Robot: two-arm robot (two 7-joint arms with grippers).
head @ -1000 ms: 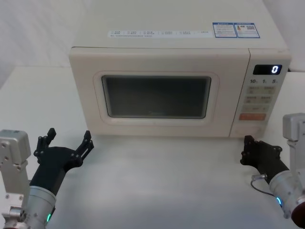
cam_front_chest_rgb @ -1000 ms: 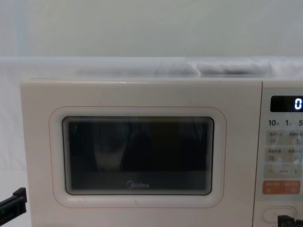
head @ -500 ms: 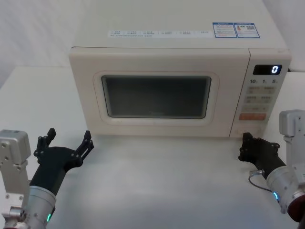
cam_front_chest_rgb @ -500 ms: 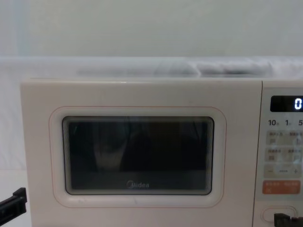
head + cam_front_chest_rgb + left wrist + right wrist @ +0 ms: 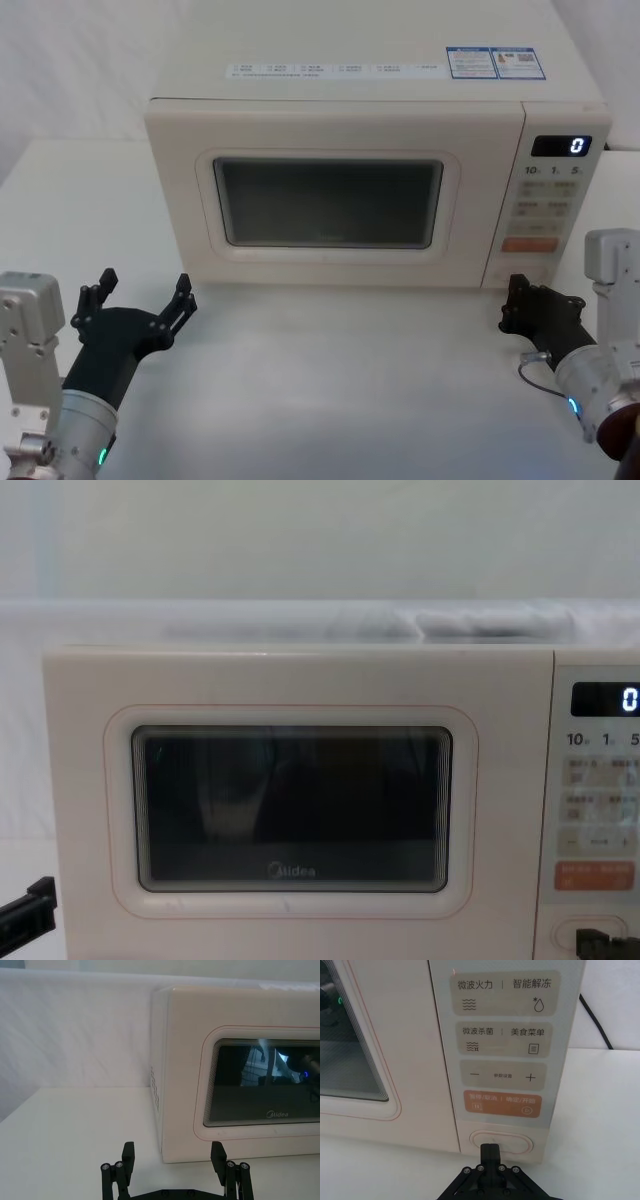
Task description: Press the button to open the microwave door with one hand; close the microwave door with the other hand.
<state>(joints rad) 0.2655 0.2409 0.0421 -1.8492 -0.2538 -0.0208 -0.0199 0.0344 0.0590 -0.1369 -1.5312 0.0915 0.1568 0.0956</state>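
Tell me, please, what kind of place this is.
Probably a robot test bench, not a home kitchen: a cream microwave stands on a plain white table before a white backdrop, with the left gripper and right gripper in front.

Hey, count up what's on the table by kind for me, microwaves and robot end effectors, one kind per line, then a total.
Microwaves: 1, the cream microwave, door shut.
End effectors: 2, the left end effector open near the door's left corner, and the right end effector shut at the button.
Total: 3

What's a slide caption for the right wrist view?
Right gripper, fingers together, lined up at the wide cream button below the orange key of the microwave.
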